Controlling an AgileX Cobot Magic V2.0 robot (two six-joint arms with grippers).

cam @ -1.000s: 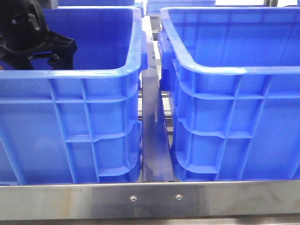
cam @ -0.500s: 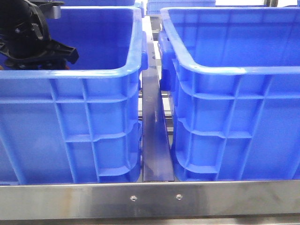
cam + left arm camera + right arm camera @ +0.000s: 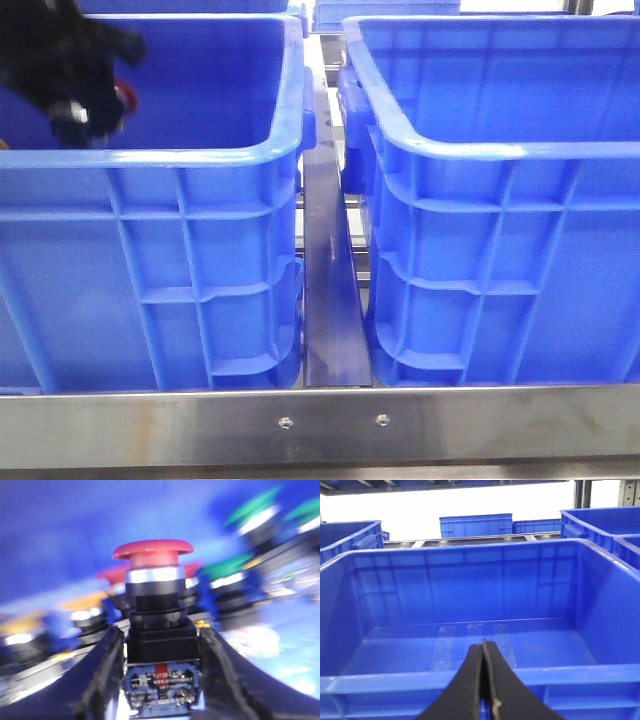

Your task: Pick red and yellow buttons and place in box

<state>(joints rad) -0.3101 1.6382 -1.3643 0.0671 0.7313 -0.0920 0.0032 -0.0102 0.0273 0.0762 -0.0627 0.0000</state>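
A red button (image 3: pixel 153 552) — a smooth mushroom-shaped cap over a bright metal collar and a squared black body — is held upright between the two black fingers of the left gripper (image 3: pixel 161 680), whose jaws are clamped against the body's sides. In the front view this gripper is seen as a dark, blurred mass (image 3: pixel 70 60) above the left crate (image 3: pixel 200 160), with a small patch of red showing at its edge. Behind the held button, blurred heaps of further buttons (image 3: pixel 240 575) with red, yellow and green caps can be made out inside that crate. The right gripper (image 3: pixel 483 680) is pressed fully together, nothing between its tapered black fingers, and is poised over the near rim of the box (image 3: pixel 470 677) — a deep blue plastic crate with ribbed walls, a thick rolled rim and a glossy floor.
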